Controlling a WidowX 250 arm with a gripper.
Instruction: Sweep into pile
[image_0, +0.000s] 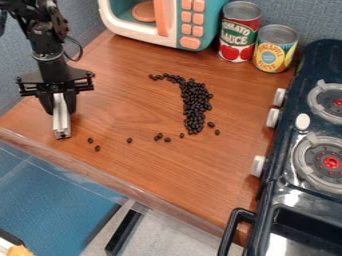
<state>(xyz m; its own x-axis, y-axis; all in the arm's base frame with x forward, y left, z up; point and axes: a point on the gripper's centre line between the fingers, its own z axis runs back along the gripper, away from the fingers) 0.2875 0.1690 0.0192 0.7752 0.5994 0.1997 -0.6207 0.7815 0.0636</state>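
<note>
Small black oval beans (194, 102) mostly heaped; strays (129, 140) at eight o'clock left unswept; black two-finger gripper (60, 106), nine o'clock, clamping pale straight bar (62, 120).

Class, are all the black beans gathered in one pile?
No, several loose beans lie apart from the main pile, scattered between it and the tool in the gripper.

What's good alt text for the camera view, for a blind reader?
A gripper holds a pale bar at the left of a wooden counter; black beans lie in a curved pile, with strays nearby. Behind are a toy microwave and two cans; right, a stove.
</note>
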